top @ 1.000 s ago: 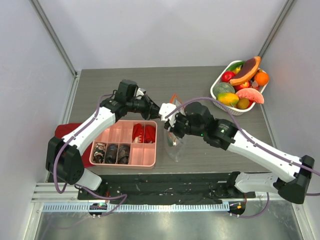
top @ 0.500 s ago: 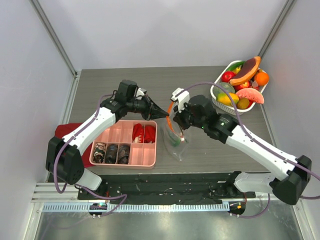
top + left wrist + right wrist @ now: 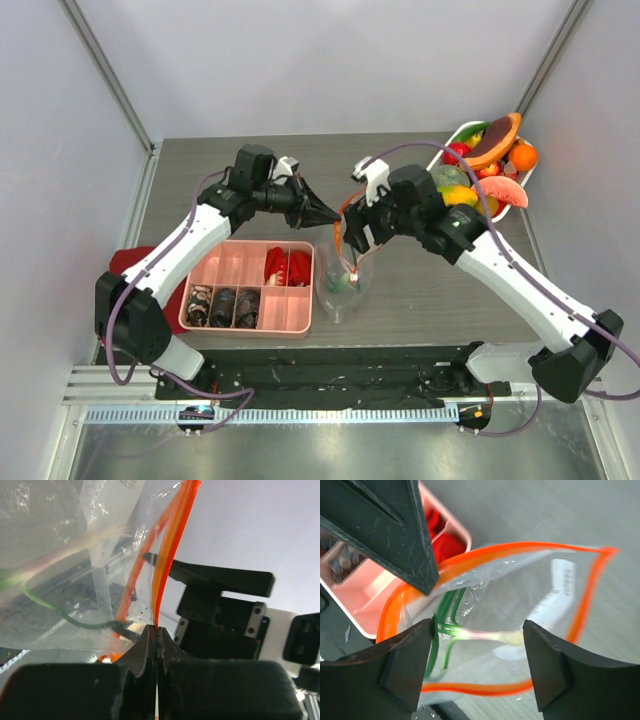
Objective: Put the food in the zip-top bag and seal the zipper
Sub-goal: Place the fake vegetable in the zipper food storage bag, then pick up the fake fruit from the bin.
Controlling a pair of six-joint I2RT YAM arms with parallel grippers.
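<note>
Two arms meet over the middle of the counter (image 3: 420,290). The left fingers (image 3: 157,632) are pressed together and pinch the zipper (image 3: 167,555) at one corner of the zip-top bag (image 3: 340,285). In the left wrist view the orange-red strip rises straight out from between them. In the top view the bag hangs from this corner in the centre of the frame. Its lower part is just beside the right edge of the pink tray (image 3: 225,268), and it cannot be told whether it touches the counter. The right fingers (image 3: 477,630) are spread wide, one on each side of the bag's open mouth, and the right wrist view does not show them touching the plastic. Inside the bag lies a toy vegetable (image 3: 485,636) with a pale stem and thin green leaves. More food (image 3: 480,170) is piled in the white basket (image 3: 500,214) at the upper right of the top view, well apart from the bag. The tray holds red crinkled pieces (image 3: 288,266) and dark lumps (image 3: 232,305).
</note>
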